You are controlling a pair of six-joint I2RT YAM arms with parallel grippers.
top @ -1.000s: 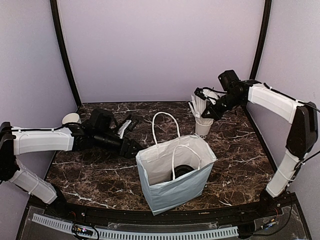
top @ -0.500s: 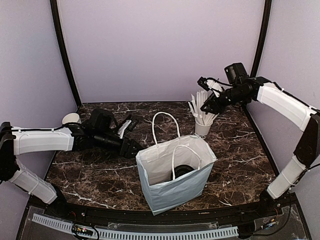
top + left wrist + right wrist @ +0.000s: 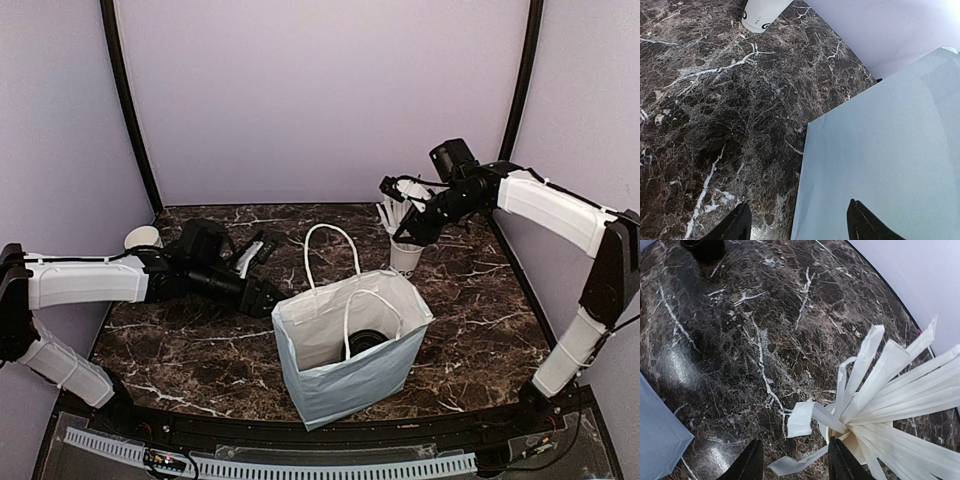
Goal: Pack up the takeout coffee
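The white paper bag [image 3: 345, 385] stands open in the middle of the table. Inside it shows the round black lid of the takeout coffee [image 3: 367, 341]. My left gripper [image 3: 266, 298] lies low at the bag's left side, open; in the left wrist view the bag's [image 3: 890, 150] near edge runs between the spread fingers of the left gripper [image 3: 799, 227]. My right gripper [image 3: 405, 217] hovers over the white cup of sticks [image 3: 407, 256]. In the right wrist view the right gripper [image 3: 796, 465] is open, with a bent stick end [image 3: 802, 419] loose between its jaws.
A white cup is at the far left behind the left arm. The bag's handles [image 3: 331, 240] stick up above its mouth. A corner of the bag [image 3: 657, 437] shows at the lower left of the right wrist view. Purple walls close in the table.
The right gripper has gone from shut to open, and its arm rose, then came back down a little to the left over the stick cup. The left arm has not moved.
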